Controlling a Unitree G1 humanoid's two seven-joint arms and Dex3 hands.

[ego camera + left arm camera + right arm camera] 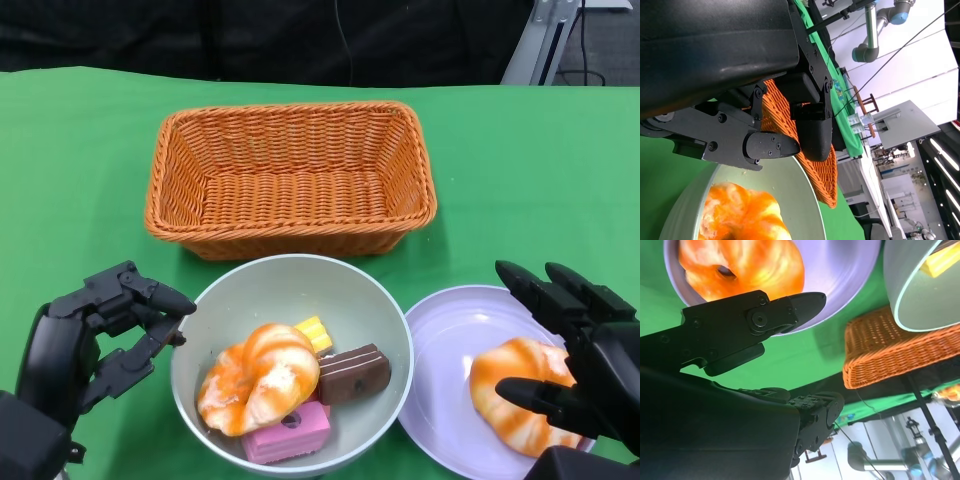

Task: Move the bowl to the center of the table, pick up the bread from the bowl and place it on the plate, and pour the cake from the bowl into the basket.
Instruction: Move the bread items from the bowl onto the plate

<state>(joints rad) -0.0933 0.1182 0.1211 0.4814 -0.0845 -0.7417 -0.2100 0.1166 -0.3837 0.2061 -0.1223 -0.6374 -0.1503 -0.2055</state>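
Pale grey-green round bowl [291, 360] sits lower centre of frame on the green worktop [80, 160], w/ an orange glazed bread [258, 378], brown, pink & yellow cake pcs inside; woven orange rectangular basket [290, 178] just above it. Lilac round plate [450, 340] lower right carries a 2nd orange bread [515, 390]. Left robot hand [105, 335] at bowl's left rim, fingers closed, holding nothing; right robot hand [570, 350] spread wide over plate, bread not gripped.

A robotics lab: an industrial robot arm [875, 30] behind the green-covered table [520, 170].
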